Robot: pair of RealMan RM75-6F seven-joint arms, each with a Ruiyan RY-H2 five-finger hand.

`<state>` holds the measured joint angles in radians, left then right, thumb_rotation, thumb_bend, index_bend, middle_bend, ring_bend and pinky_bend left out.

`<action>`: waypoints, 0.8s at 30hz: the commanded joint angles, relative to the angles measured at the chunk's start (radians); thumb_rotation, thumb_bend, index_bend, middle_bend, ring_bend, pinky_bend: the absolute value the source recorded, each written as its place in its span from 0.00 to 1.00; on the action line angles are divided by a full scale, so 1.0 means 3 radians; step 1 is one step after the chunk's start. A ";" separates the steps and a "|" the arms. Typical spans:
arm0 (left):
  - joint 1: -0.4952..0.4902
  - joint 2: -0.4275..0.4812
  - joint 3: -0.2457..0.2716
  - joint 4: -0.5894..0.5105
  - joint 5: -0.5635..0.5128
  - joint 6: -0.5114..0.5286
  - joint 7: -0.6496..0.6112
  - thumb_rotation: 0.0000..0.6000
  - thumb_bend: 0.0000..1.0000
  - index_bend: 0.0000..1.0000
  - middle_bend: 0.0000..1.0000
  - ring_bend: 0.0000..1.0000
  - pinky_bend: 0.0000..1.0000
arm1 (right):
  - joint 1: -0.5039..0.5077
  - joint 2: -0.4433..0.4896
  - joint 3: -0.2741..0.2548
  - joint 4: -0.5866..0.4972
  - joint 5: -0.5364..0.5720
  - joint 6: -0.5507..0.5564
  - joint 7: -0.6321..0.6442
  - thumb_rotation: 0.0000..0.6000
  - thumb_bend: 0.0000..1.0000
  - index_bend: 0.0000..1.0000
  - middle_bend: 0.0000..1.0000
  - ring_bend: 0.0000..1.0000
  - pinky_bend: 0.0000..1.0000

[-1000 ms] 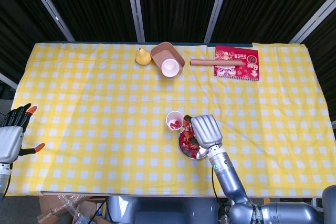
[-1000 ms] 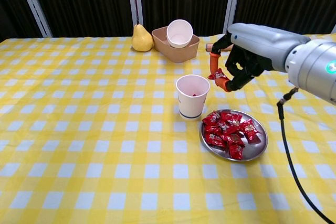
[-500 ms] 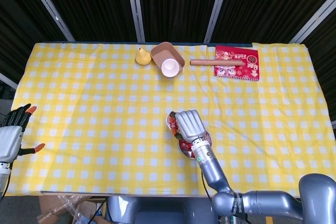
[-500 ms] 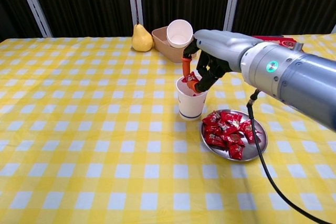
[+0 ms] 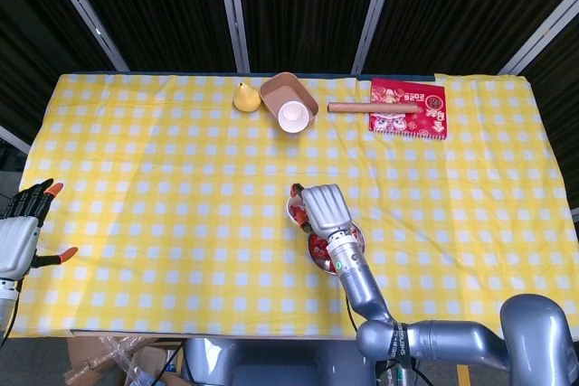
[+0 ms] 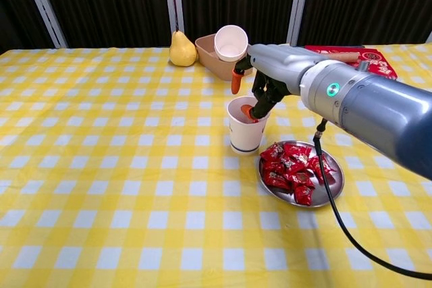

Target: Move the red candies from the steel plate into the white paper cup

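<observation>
Fingers spread, the left hand (image 5: 20,234) idles off the table's left edge. The white paper cup (image 6: 246,125) stands mid-table with the right hand (image 6: 266,79) over its mouth, fingertips dipping inside; any pinch is hidden. Red wrapped candies (image 6: 294,164) fill the round steel plate (image 6: 333,190) just right of the cup.

red candies (image 6: 295,166) heaped on steel plate (image 6: 332,193) (white paper cup (image 6: 244,134) just left).

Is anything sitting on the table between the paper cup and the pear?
No. In the chest view, only bare yellow checked tablecloth lies between the white paper cup and the pear.
</observation>
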<state>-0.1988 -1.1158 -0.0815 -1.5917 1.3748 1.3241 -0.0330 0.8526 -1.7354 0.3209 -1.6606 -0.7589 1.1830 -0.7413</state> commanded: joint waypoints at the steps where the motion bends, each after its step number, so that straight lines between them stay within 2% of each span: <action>1: 0.0001 0.0000 -0.0001 -0.0001 -0.0002 0.0002 0.0001 1.00 0.00 0.00 0.00 0.00 0.00 | -0.0019 0.0023 -0.0031 -0.0042 -0.0030 0.0034 0.0014 1.00 0.46 0.36 0.85 0.92 0.95; 6: 0.0007 -0.0002 0.0000 0.0000 0.0010 0.0022 -0.0001 1.00 0.00 0.00 0.00 0.00 0.00 | -0.0114 0.0116 -0.0154 -0.0259 -0.0150 0.0171 0.0026 1.00 0.46 0.34 0.85 0.92 0.95; 15: 0.0026 -0.0019 0.0008 0.0015 0.0063 0.0091 0.0017 1.00 0.00 0.00 0.00 0.00 0.00 | -0.0417 0.0389 -0.0532 -0.0750 -0.0326 0.0445 0.0006 1.00 0.42 0.33 0.85 0.92 0.95; 19: 0.0032 -0.0032 0.0007 0.0020 0.0074 0.0117 0.0033 1.00 0.00 0.00 0.00 0.00 0.00 | -0.0539 0.0452 -0.0706 -0.0823 -0.0420 0.0485 0.0056 1.00 0.42 0.33 0.85 0.92 0.95; 24: 0.0040 -0.0048 0.0004 0.0027 0.0081 0.0146 0.0063 1.00 0.00 0.00 0.00 0.00 0.00 | -0.0643 0.0477 -0.0842 -0.0830 -0.0442 0.0481 0.0084 1.00 0.42 0.33 0.85 0.92 0.95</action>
<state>-0.1871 -1.1299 -0.0802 -1.5839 1.3992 1.3676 -0.0145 0.6668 -1.5955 0.0760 -1.9080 -0.8907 1.3277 -0.7177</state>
